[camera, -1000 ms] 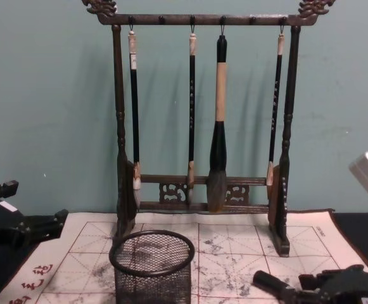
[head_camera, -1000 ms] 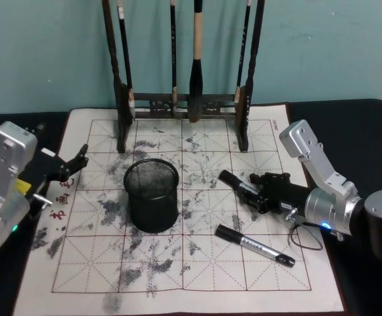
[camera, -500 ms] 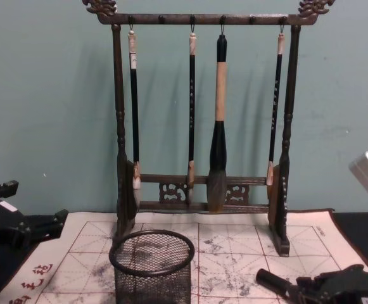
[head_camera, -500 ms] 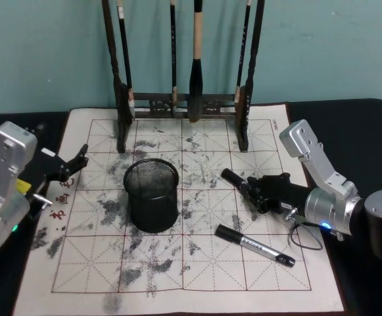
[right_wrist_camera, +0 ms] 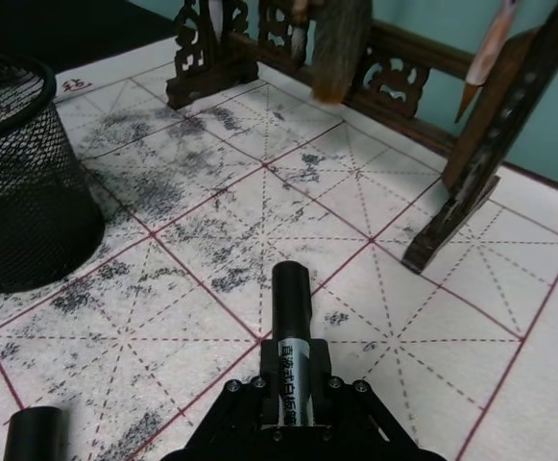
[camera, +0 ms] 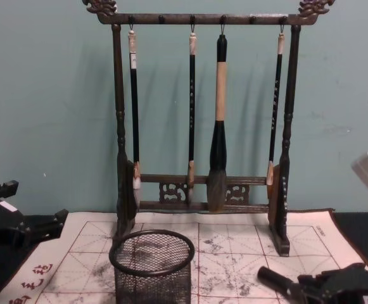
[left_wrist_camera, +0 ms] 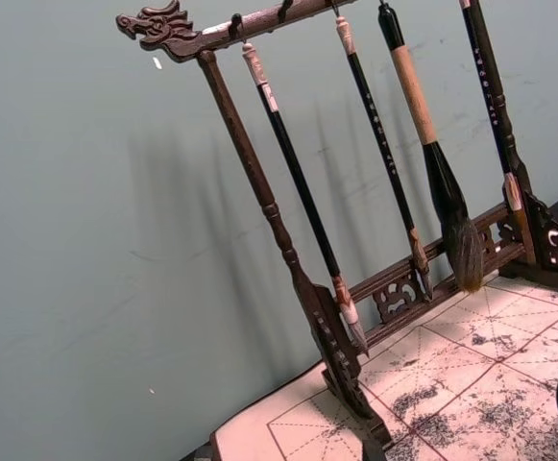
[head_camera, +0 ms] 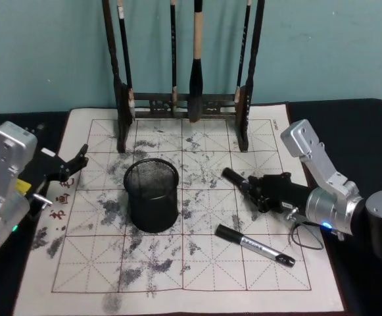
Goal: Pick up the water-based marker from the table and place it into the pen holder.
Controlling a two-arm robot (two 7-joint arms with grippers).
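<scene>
My right claw [head_camera: 262, 192] has edged up and back a touch since a second ago, pinched on the water-based marker [head_camera: 237, 180]. It holds the marker low over the calligraphy mat [head_camera: 204, 276], right of the black mesh pen holder [head_camera: 152, 195] and apart from it, while my left claw [head_camera: 72, 164] sits parked at the mat's left edge. I judge the marker light and stiff, its smooth barrel apt to swivel; I grip it just behind the cap, near the middle, which is steadier.
</scene>
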